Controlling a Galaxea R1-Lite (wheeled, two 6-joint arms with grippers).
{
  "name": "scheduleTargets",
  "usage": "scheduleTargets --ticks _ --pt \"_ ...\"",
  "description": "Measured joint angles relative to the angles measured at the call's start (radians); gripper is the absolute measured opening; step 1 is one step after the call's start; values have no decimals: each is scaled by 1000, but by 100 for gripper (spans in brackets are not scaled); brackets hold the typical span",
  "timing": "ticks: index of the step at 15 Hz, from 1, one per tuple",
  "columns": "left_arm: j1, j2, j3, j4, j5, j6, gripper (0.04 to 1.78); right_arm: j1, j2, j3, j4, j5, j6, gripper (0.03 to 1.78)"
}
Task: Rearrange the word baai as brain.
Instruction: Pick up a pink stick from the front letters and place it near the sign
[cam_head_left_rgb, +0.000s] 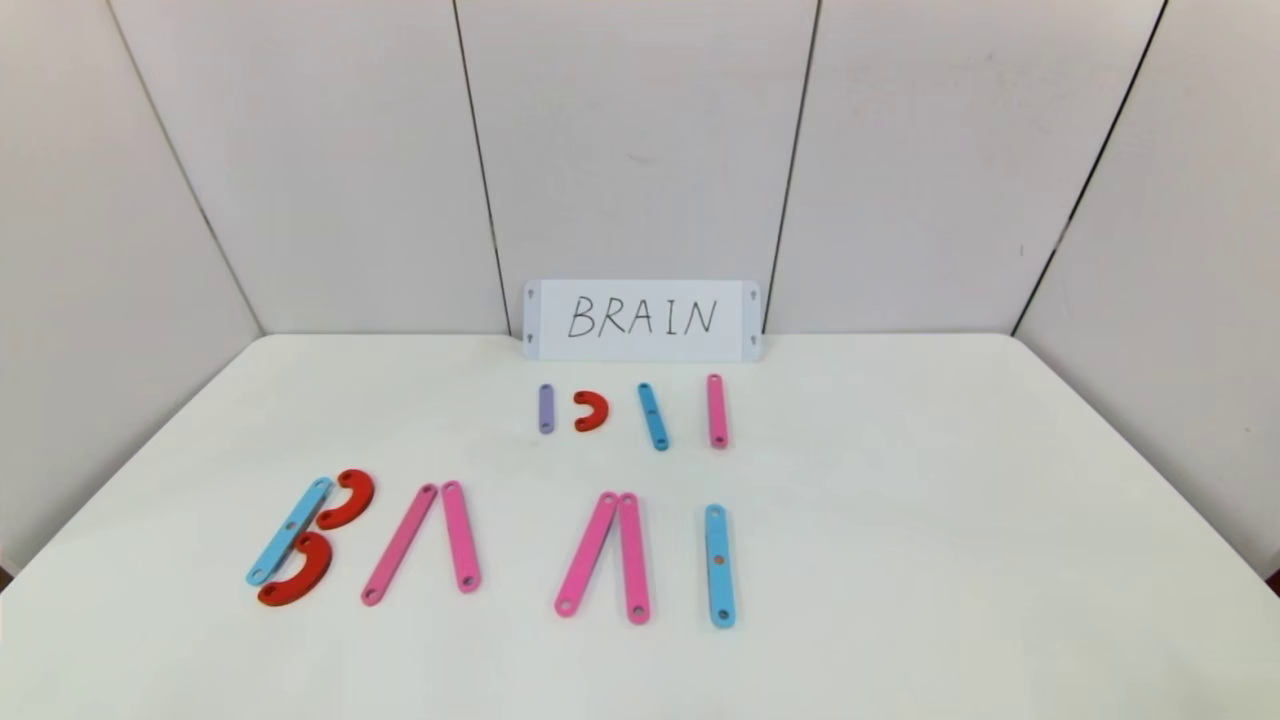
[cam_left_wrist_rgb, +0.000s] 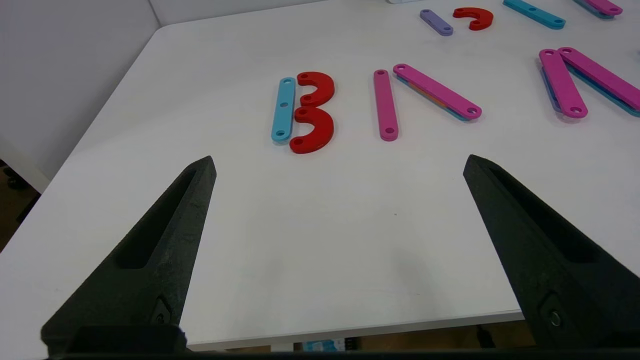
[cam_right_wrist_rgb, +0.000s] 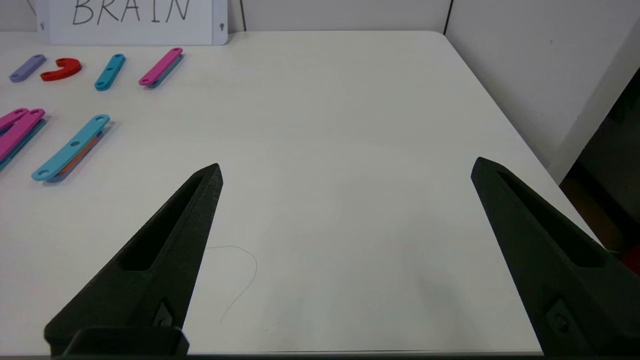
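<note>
Head view: the word baai (cam_head_left_rgb: 490, 545) lies across the near counter (cam_head_left_rgb: 950, 520), below a card (cam_head_left_rgb: 642, 320) reading BRAIN; spare pieces (cam_head_left_rgb: 632, 411) sit between.

Left wrist view: left gripper (cam_left_wrist_rgb: 340, 165) fingers are spread, holding nothing; the second letter should probably be reworked first.

Right wrist view: right gripper (cam_right_wrist_rgb: 347, 172) is likewise released and hovers over bare counter.
</note>
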Motion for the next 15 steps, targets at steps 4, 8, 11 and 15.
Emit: scheduleTargets --ticks 4,8,11,15 --pt "0 0 0 -2 0 5 174 0 0 0 1 7 -25 174" --pt "0 7 -46 25 4 4 174 0 3 -66 3 16 -88 174" --pt "1 80 -146 60 6 1 174 0 90 -195 47 27 -89 174" --pt "1 294 -319 66 -3 -1 174 0 324 -427 61 91 -89 174"
